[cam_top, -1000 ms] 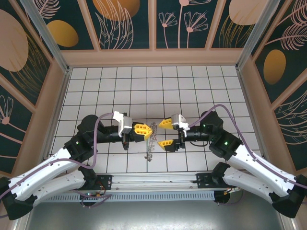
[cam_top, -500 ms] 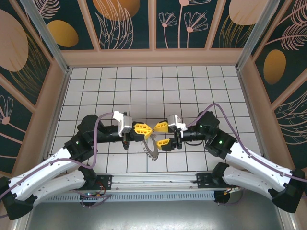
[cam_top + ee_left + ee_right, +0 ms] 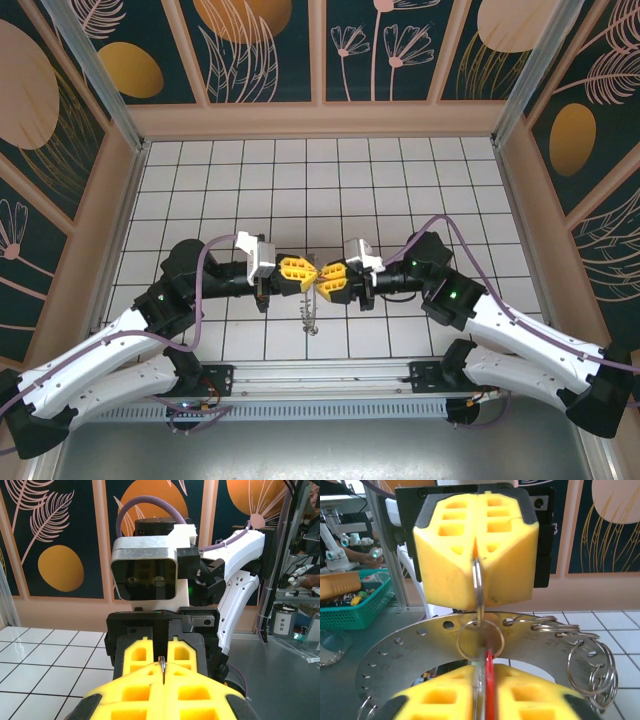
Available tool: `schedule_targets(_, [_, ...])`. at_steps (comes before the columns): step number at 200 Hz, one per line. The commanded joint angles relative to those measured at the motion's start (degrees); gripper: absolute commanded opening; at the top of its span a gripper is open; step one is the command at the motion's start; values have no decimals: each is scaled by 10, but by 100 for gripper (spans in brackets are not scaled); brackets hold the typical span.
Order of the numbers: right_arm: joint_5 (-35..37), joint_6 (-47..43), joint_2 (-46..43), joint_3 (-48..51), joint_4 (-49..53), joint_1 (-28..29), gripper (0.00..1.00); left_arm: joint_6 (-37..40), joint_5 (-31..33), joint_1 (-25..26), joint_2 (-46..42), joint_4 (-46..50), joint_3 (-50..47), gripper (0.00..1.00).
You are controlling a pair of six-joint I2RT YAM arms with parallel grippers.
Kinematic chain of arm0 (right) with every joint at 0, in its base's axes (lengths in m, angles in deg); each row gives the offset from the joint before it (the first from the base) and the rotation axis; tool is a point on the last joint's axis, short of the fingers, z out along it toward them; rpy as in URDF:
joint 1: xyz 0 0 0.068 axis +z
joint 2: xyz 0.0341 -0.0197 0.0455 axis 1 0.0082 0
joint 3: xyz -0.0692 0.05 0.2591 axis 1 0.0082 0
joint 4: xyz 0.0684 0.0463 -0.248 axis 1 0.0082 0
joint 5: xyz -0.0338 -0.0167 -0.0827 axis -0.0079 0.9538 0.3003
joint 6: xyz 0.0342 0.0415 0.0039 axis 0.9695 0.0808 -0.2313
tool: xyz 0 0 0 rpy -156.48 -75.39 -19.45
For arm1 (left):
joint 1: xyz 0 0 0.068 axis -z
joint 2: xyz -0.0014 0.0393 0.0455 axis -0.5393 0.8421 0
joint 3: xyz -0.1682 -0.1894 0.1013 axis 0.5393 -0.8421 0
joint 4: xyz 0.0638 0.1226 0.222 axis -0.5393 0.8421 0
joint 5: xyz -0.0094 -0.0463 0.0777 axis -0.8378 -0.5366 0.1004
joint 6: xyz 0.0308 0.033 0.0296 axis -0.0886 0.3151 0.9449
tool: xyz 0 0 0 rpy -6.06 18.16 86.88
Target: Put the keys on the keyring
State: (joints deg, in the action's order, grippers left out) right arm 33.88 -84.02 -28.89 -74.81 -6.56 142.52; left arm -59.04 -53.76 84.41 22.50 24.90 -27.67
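Two grippers meet tip to tip over the tiled table (image 3: 250,180). The left gripper (image 3: 314,272) clamps a thin loop of the keyring (image 3: 311,312) hanging between them; the right gripper (image 3: 322,282) is pinched shut on the red key (image 3: 489,677).

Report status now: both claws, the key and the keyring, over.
Left claw shut on keyring, held off the floor. Right claw shut on red key, tip to tip with left. Nothing else in the way.
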Motion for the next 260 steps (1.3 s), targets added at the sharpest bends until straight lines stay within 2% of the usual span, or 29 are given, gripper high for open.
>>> schedule_targets(1, [16, -5, -3, 0, -18, 4, 9, 8, 5, 2, -11, -11, 16, 0])
schedule_targets(25, [33, -12, -12, -1, -6, 4, 0, 11, 6, 2, -11, -7, 17, 0])
schedule_targets(85, [146, -61, -45, -29, 84, 4, 0, 14, 15, 2, -14, 0, 16, 0])
schedule_targets(151, [145, -79, -57, -52, 111, 6, 0, 31, 41, 2, 8, 27, 19, 0])
schedule_targets(182, [163, -90, -51, -63, 125, 6, 0, 38, 78, 2, 20, 41, 20, 0])
schedule_targets(210, [196, -99, -22, -87, 156, 5, 0, 29, 108, 2, 27, 36, 9, 29])
schedule_targets(237, [230, -108, 20, -117, 194, 5, 0, 9, 163, 2, 24, 23, -19, 47])
schedule_targets(255, [268, -111, 57, -145, 226, 0, 0, -7, 212, 2, 9, 8, -50, 55])
schedule_targets(260, [277, -110, 68, -154, 234, -3, 0, -11, 226, 2, 3, 4, -59, 64])
